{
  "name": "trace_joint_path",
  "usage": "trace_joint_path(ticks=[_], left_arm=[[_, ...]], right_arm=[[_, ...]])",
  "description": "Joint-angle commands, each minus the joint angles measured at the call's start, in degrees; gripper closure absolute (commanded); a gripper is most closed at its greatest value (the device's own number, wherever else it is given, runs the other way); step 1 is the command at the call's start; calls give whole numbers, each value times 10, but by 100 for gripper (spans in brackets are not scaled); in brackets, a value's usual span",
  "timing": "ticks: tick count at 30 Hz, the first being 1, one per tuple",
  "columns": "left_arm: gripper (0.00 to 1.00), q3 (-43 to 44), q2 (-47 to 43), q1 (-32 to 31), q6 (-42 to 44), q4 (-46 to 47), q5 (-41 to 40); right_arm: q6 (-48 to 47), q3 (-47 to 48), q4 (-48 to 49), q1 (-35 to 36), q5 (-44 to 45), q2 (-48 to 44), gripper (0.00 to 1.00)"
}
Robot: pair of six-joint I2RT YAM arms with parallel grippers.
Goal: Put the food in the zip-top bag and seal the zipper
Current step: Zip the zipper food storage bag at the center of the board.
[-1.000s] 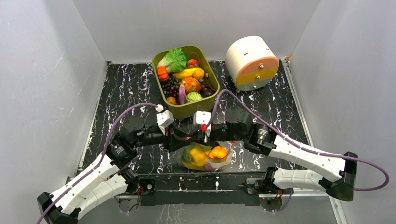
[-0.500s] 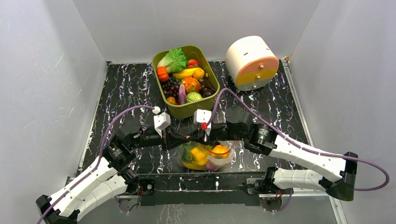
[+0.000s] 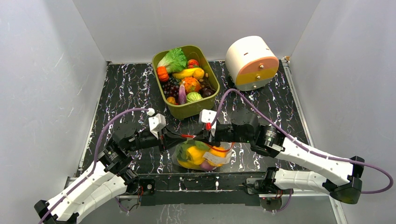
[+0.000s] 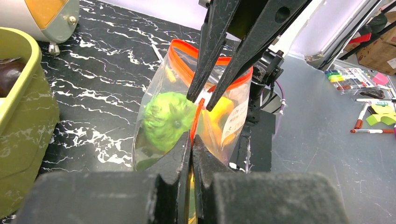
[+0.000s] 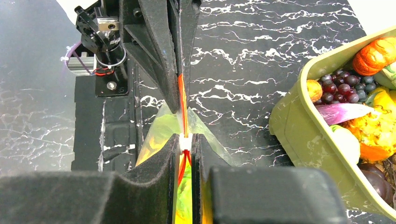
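The zip-top bag lies near the table's front edge between my two arms. Inside it is food: a yellow pepper, an orange piece and a green piece. My left gripper is shut on one end of the red-orange zipper. My right gripper is shut on the white slider of the zipper, a short way along the strip. Past the right gripper the mouth gapes in a loop. The left gripper faces the right one.
An olive-green tub with more toy food stands behind the bag. A white and orange round container sits at the back right. Grey walls close in the table on three sides.
My left gripper has shut on the zipper strip. The two grippers have drawn slightly apart along the strip, and the bag has shifted a little left.
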Motion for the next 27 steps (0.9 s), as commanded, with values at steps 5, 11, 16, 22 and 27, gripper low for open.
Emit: trace_joint_path(ticks=[5, 11, 16, 22, 27], left_arm=[[79, 2, 21, 1, -12, 18, 22], [51, 28, 73, 1, -13, 37, 99], [72, 49, 108, 1, -5, 41, 113], [75, 44, 82, 1, 5, 53, 93], [100, 48, 57, 1, 32, 25, 64]], right_arm=[[-1, -5, 22, -3, 1, -21, 100], [14, -16, 70, -3, -40, -10, 100], [17, -17, 79, -3, -50, -1, 100], [23, -34, 96, -3, -65, 1, 100], [15, -33, 90, -3, -55, 1, 100]])
